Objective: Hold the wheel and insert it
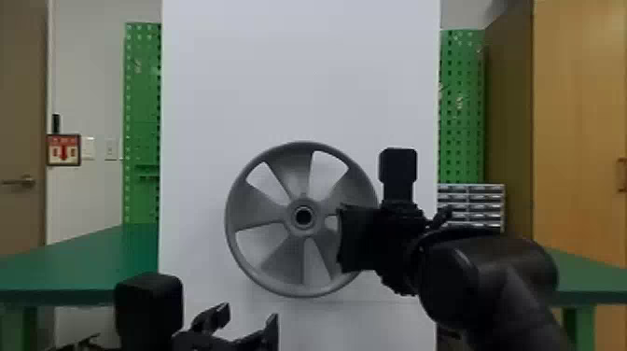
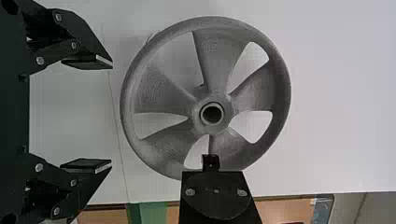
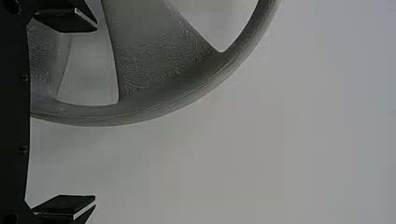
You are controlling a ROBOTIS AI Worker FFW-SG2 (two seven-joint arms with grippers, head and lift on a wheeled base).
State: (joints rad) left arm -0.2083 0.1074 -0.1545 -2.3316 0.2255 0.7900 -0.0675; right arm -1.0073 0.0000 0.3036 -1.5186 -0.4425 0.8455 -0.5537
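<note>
- Wheel [image 1: 283, 259], grey and five-spoked, stands upright before a white panel [image 1: 298, 70], its hub hole facing the head camera; the whole rim lies between the panel's two side edges, with white surface stretching above it and out to its left; whether the wheel touches the panel cannot be told.
- Right gripper [image 1: 340, 238] reaches in across the wheel's right-hand rim; its fingers stand wide in its wrist view, one overlapping the spoked part, the other past the rim's outer edge with panel between it and the rim; contact with the wheel cannot be made out.
- Left gripper [image 1: 249, 317] sits low, below the wheel and toward its left; its fingers are about half open with nothing between them; in its wrist view, a strip of panel separates the fingertips from the near rim.
- Green tables [image 1: 84, 256] flank the panel; green pegboards [image 1: 140, 93] rise behind its side edges; small drawers [image 1: 480, 198] and a wooden cabinet [image 1: 578, 116] stand at right.
</note>
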